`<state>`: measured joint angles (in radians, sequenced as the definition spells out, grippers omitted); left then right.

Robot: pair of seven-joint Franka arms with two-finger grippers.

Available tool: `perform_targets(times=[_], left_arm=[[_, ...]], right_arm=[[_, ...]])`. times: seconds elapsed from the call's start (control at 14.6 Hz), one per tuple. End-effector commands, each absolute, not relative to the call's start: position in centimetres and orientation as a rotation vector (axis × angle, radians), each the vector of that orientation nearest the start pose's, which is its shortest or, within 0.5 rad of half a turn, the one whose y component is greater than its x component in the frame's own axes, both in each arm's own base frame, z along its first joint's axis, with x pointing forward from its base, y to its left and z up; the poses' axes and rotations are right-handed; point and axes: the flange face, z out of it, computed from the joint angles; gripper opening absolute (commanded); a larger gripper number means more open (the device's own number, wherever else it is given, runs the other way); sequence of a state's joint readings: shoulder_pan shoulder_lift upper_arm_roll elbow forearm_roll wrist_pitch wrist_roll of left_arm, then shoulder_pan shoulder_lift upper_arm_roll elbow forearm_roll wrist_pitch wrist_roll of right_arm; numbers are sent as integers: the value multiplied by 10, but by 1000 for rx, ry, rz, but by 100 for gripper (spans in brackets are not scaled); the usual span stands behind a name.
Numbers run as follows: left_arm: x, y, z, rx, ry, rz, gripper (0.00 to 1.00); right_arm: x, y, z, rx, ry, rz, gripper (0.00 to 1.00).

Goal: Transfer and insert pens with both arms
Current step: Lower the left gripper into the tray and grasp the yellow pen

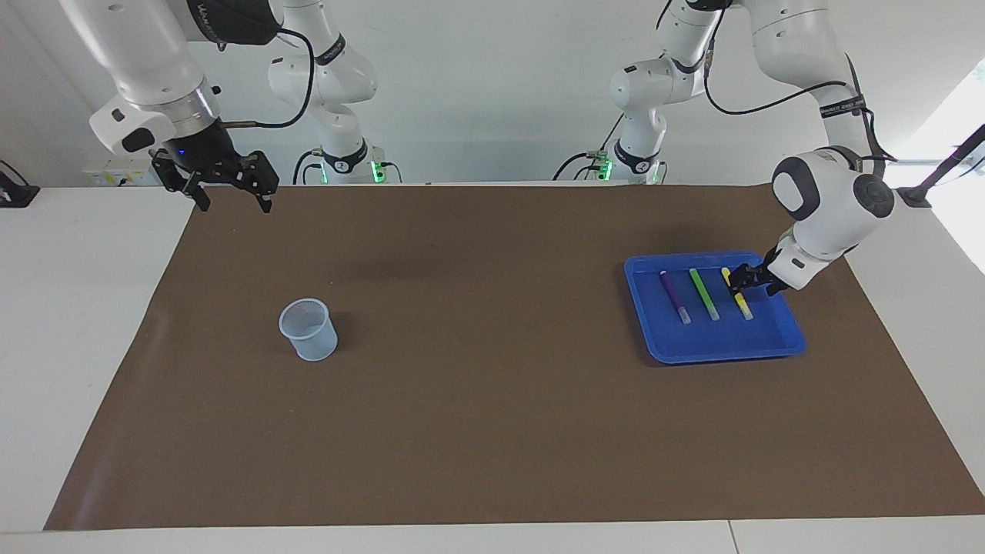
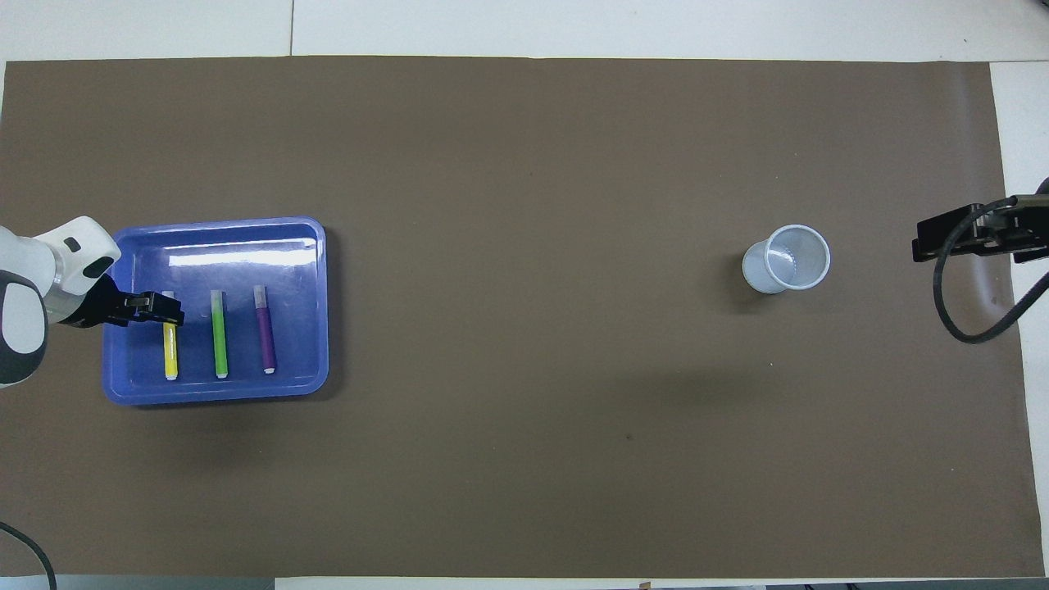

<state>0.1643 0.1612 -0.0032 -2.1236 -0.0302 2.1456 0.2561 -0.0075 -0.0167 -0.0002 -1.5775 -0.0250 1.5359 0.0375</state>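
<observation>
Left end effector (image 1: 740,283) down in blue tray (image 1: 723,352) at yellow pen (image 1: 742,307), fingers near its cap end, can't tell if pinching yet, green pen (image 1: 704,295) and purple pen (image 1: 674,296) beside it in tray, right end effector (image 1: 231,196) spread, waiting over table (image 1: 492,431) edge at right arm's end, cup (image 1: 309,330) near it.
</observation>
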Motion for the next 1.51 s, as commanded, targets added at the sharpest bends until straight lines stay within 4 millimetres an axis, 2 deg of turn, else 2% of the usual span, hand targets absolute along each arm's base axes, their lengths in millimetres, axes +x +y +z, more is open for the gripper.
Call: perform_targets(times=[0.0,0.21,0.69,1.1,1.31,1.44], left_arm=[[541,91,314,-3190,124,203,87],[542,90,303,-3190,116,213,83],[543,92,296,-3190,105,216,72],[537,94,287,-3189,97,204,27],[536,94,286,-3188,96,197,0],[537,94,287,-3188,96,194,0]], right_arm=[[543,-8,628,-3156,97,26,100],[543,-8,628,-3156,97,26,100],[543,-8,628,-3156,95,26,100],[543,-8,628,-3156,102,24,100],[543,-8,628,-3154,107,21,100],[543,-7,628,-3156,107,21,100]])
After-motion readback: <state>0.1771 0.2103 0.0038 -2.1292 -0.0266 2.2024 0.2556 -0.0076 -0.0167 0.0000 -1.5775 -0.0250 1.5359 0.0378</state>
